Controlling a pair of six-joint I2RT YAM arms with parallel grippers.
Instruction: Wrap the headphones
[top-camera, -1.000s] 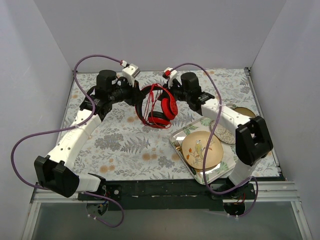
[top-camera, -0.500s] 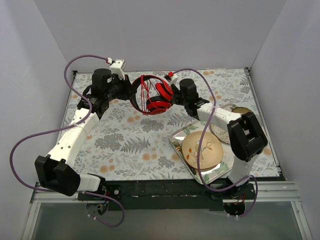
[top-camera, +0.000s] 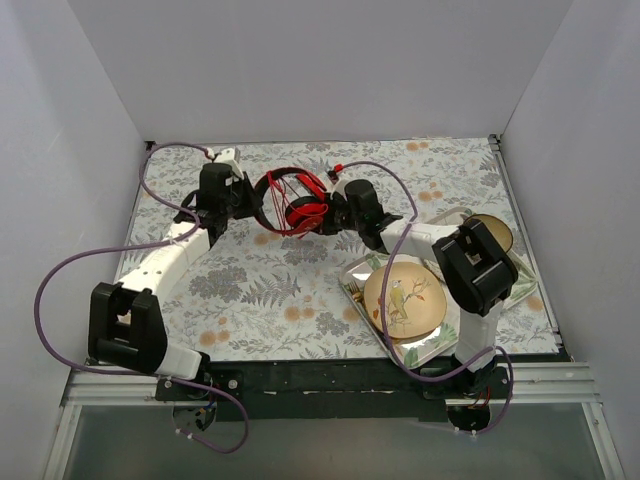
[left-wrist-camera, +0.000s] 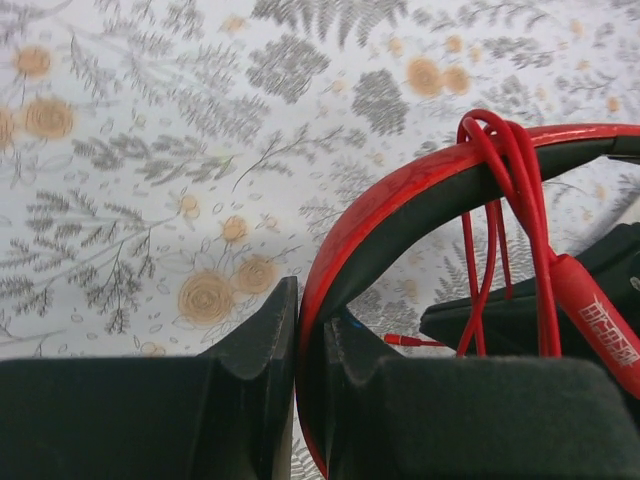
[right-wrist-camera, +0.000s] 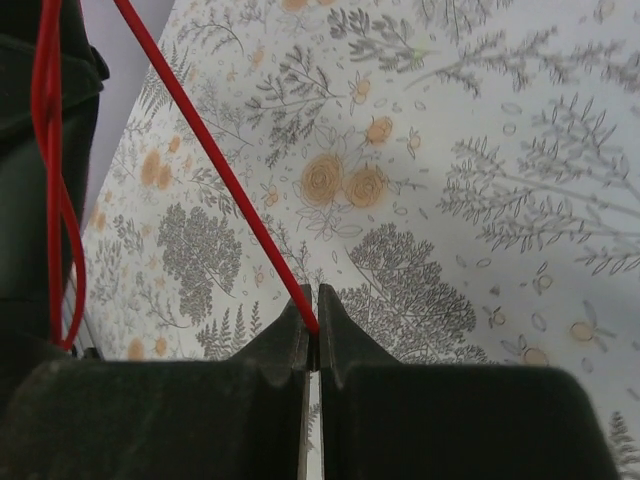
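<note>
a: where do the headphones (top-camera: 297, 203) sit from above?
b: toward the far middle of the floral cloth (top-camera: 260, 300), held between the two arms, well apart from the tray (top-camera: 348, 283) and its plate (top-camera: 415, 305). that view is too small to show the fingers, though.
a: the wrist views show them. the left gripper (left-wrist-camera: 308, 300) is pinched onto the red-and-black headband (left-wrist-camera: 400, 200), which passes between its two pads.
b: and the cable (left-wrist-camera: 520, 170)?
a: looped several times over the headband, near that grip. the right wrist view shows the right gripper (right-wrist-camera: 311, 318), pressed together on one thin red strand that runs straight up and left above the cloth.
</note>
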